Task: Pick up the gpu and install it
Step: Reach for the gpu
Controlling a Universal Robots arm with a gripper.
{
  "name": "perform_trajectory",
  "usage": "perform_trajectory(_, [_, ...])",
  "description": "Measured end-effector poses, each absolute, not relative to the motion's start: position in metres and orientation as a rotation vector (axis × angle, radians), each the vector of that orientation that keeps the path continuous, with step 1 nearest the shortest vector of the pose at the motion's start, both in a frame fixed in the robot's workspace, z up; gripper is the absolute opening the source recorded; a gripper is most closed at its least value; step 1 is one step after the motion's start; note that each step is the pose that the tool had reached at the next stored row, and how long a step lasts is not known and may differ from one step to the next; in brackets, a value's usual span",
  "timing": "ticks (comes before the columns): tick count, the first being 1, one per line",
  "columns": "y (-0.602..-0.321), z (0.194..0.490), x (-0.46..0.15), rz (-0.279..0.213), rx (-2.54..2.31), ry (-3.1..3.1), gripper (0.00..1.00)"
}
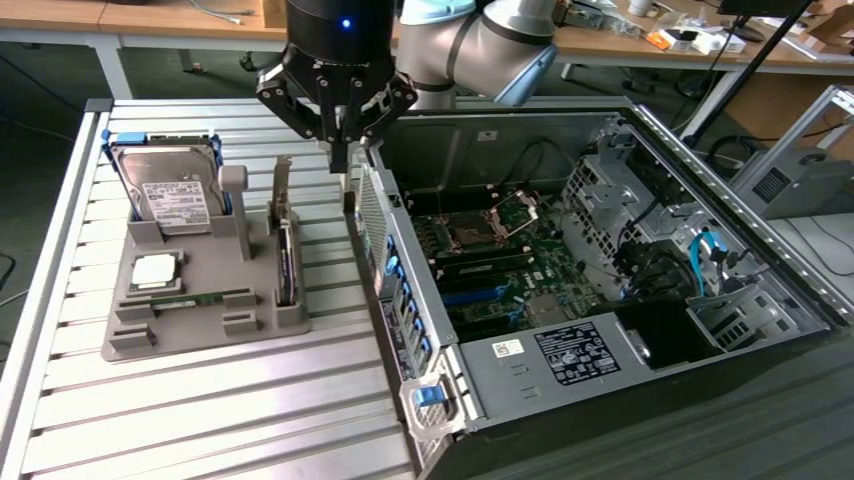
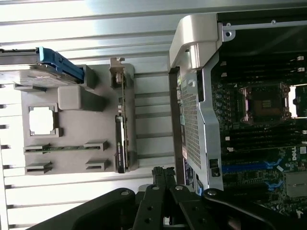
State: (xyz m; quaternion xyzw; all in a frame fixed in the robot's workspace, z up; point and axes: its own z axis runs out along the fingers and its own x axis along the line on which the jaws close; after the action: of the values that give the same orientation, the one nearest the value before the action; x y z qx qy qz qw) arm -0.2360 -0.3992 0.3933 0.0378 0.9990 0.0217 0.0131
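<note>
Item: gpu [image 1: 283,245]. Stands on edge in the grey tray [image 1: 200,335], along the tray side nearest the open computer case [image 1: 561,360]; not yet lifted.
Jaws: pressed together, seemingly empty, hovering above the tray's case-side edge.
Installation: entirely outstanding.

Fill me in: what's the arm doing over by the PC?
The arm's gripper hangs shut, with nothing visibly held, over the gap between the gray parts holder and the rear wall of the open PC case. The gpu stands on edge in its slot on the holder, not yet picked up. The hard drive, CPU and RAM stick sit in the same holder.
</note>
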Motion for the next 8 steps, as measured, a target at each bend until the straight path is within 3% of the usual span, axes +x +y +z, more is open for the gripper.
perform_trajectory(8, [-0.3992, 0.3933, -0.2383, 0.068, 0.118, 3.113, 0.11])
